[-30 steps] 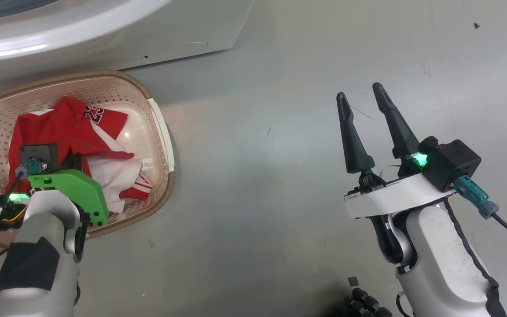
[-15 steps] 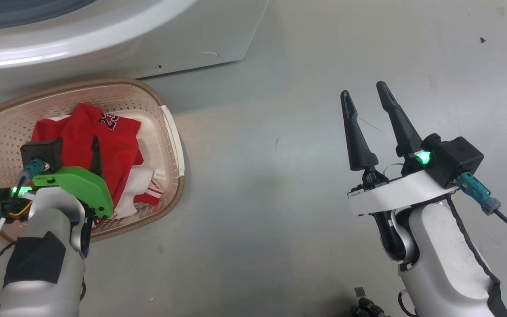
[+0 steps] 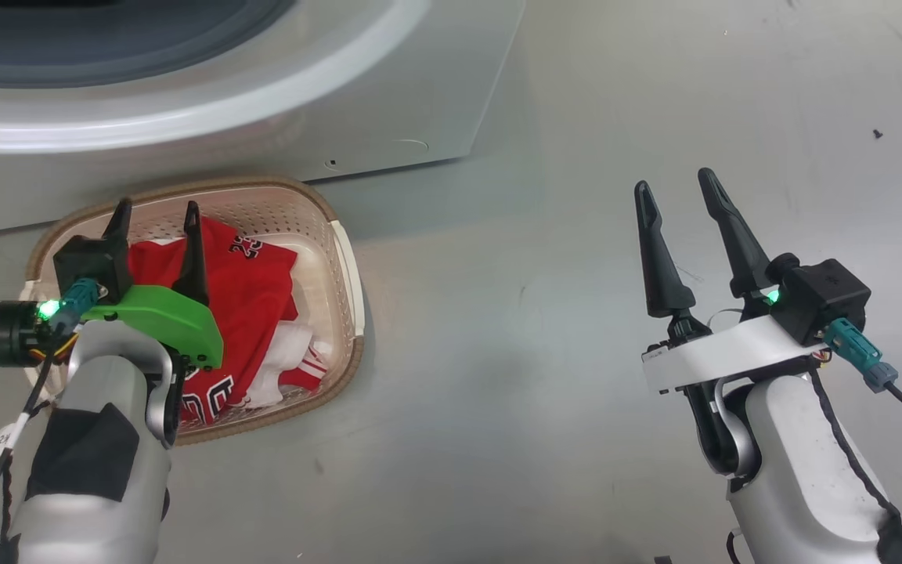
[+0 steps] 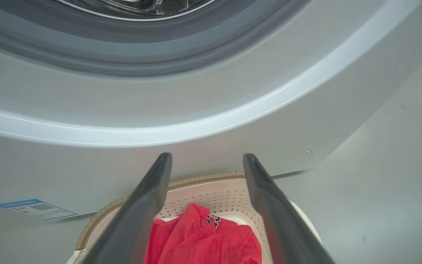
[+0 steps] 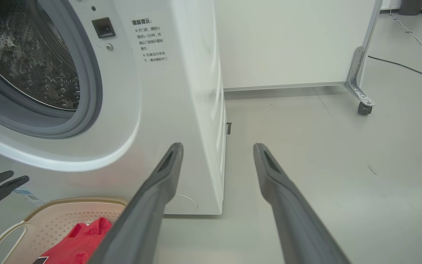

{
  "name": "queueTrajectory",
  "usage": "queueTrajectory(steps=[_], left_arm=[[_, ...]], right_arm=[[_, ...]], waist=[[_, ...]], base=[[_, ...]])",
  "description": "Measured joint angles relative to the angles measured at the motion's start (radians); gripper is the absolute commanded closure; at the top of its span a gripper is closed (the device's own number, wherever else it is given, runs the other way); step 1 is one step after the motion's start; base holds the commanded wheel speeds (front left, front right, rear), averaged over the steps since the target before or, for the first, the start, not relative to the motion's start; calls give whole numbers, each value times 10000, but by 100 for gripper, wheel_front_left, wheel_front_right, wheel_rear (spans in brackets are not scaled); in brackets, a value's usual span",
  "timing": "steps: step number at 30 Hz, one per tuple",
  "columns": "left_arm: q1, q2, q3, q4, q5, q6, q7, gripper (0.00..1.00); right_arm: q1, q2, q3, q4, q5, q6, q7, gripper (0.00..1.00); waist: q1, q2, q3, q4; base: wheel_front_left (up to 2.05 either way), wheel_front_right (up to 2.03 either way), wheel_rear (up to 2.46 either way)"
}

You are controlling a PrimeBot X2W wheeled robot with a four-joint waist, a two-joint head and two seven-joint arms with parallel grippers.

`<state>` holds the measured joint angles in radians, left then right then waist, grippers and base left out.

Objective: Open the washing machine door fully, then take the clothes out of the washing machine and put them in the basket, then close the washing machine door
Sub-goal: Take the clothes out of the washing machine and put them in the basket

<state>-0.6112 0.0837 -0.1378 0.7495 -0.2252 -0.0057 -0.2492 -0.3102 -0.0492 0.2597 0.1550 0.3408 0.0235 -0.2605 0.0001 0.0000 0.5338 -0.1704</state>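
Clothes: lie in the basket, beside the washing machine.
Left gripper: spread, empty, above the clothes.
Right gripper: spread, empty (over bare floor).
Risk: swinging low, your fingers may snag cloth or tip the basket.

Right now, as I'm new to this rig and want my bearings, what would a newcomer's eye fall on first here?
The bright red clothes stand out first, heaped in the cream basket on the floor at the foot of the white washing machine. Next come the left gripper, open over the basket, and the right gripper, open above the grey floor farther right.
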Motion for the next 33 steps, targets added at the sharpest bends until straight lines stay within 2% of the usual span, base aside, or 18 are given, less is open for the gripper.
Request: queueTrajectory(steps=[9, 16, 33], left_arm=[[684, -161, 10, -1032, -2, 2, -31, 0], [1170, -184, 82, -2470, 102, 25, -31, 0], [3889, -203, 121, -4197, 173, 430, -31, 0]], right_arm=[[454, 0, -257, 265, -276, 98, 0, 0], [896, 2, -420, 416, -360, 192, 0, 0], [2121, -2, -639, 545, -552, 284, 0, 0]], waist=[[0, 0, -902, 435], [0, 0, -1688, 771], [-1, 0, -3632, 1144]], base=[[0, 0, 0], [0, 0, 0], [0, 0, 0]])
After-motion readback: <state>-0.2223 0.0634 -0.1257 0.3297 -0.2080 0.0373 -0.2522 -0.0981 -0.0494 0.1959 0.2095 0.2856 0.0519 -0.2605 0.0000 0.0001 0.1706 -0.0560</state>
